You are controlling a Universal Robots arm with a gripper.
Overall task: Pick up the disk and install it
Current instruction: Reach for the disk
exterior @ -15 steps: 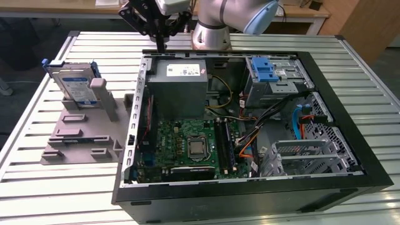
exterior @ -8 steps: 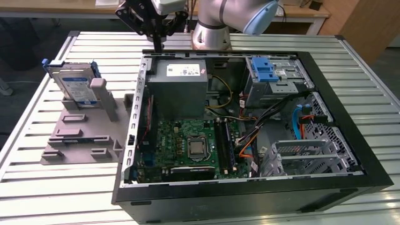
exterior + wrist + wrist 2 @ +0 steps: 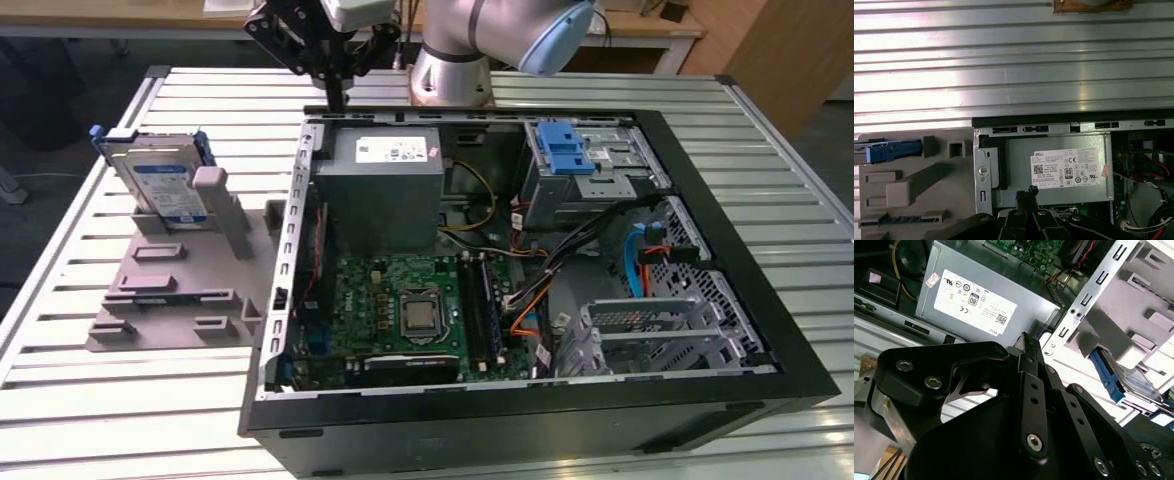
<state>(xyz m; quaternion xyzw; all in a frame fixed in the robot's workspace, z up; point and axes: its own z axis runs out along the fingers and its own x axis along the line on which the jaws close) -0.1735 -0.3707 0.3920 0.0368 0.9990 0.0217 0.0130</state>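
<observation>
End effector (image 3: 334,100) (closed, empty) points straight down above computer case (image 3: 534,425).

an open black computer case (image 3: 534,420) lies on the slatted metal table (image 3: 781,170). inside it, a grey power supply box (image 3: 380,195) with a white sticker (image 3: 395,151) sits next to a green motherboard (image 3: 400,300). a ribbed blue latch (image 3: 561,150) sits on the metal drive cage (image 3: 607,175). a grey plastic stand (image 3: 174,290) rests just beside the case, on the exterior view's left.
</observation>
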